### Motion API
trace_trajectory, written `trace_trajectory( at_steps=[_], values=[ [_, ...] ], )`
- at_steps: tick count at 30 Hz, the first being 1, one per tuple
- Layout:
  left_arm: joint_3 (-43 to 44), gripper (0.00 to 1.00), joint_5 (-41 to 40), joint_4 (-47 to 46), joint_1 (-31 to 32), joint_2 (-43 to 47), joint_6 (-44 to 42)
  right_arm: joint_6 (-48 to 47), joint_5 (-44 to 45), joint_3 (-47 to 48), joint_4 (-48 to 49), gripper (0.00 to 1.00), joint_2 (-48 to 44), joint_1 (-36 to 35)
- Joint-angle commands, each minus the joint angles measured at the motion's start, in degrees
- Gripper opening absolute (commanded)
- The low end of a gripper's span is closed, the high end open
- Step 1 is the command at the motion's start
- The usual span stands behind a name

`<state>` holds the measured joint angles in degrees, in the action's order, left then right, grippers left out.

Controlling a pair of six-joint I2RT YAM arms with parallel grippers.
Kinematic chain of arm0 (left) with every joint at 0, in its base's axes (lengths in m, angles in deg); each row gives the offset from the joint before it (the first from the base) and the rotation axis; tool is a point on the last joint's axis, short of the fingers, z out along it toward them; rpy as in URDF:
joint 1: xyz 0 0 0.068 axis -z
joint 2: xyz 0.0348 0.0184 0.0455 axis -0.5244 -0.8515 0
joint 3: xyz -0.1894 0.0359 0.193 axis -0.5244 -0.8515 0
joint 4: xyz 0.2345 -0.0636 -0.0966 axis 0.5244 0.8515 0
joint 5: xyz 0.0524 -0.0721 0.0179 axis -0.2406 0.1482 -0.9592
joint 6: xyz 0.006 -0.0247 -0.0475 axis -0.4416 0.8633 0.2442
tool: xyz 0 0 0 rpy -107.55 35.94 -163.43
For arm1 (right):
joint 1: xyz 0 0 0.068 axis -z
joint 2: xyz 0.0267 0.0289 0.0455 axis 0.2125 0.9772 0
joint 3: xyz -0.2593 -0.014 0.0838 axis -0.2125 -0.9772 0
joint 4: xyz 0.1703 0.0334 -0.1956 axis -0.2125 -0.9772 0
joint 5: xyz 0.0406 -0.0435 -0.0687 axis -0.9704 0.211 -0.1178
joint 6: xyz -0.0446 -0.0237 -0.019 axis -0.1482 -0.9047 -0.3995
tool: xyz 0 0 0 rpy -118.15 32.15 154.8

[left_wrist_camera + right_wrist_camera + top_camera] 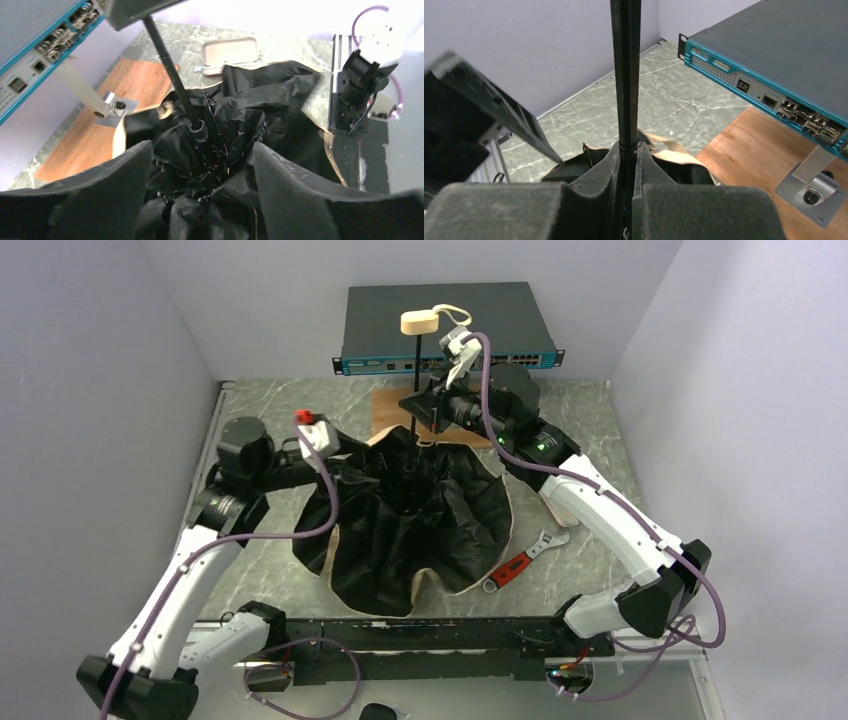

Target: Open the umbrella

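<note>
The umbrella [415, 520] lies with its canopy spread loosely on the table, black lining up and peach edge showing. Its black shaft [415, 380] rises to the cream knob handle [420, 322] with its loop. My right gripper [425, 405] is shut on the shaft; in the right wrist view the pads [601, 170] clamp the shaft [625, 75]. My left gripper [378, 462] reaches over the canopy's left side. In the left wrist view its fingers [115, 185] stand wide apart in front of crumpled fabric and ribs, just below the runner [199, 129].
A blue-fronted network switch [445, 325] stands at the back on a metal bracket [809, 185], with a wooden board [390, 405] under it. A red-handled wrench [520, 562] lies right of the canopy. A pale pink case [230, 50] lies beyond the canopy. Pale lavender walls enclose the table.
</note>
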<state>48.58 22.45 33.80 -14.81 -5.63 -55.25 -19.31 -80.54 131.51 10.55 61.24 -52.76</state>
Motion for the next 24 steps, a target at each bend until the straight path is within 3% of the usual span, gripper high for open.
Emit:
trace_trajectory(
  at_steps=[1,5,9,14,20,24],
  values=[
    [0.85,0.67,-7.7,-1.89,6.44,-5.03,-10.28,2.34,-1.17,1.49,9.45,0.0,-0.63,0.87],
    [-0.44,0.62,-10.56,2.83,8.23,-9.37,-18.08,3.64,-0.55,3.33,10.15,0.0,-0.71,0.78],
    [-6.6,0.82,-18.65,3.69,4.95,-10.72,-21.47,4.27,-1.74,4.83,9.57,0.0,-1.87,0.97],
    [-12.02,0.99,-18.36,7.53,-1.09,-10.17,-29.73,3.59,-1.65,6.0,6.74,0.0,-3.39,2.49],
    [-18.95,1.0,-19.43,9.21,-7.37,-5.74,-38.69,1.63,-2.66,5.53,5.39,0.0,-4.84,6.77],
    [-14.85,1.0,-9.65,12.4,-9.87,-0.63,-37.85,0.38,-5.49,3.58,4.85,0.0,-4.91,6.89]
  ],
)
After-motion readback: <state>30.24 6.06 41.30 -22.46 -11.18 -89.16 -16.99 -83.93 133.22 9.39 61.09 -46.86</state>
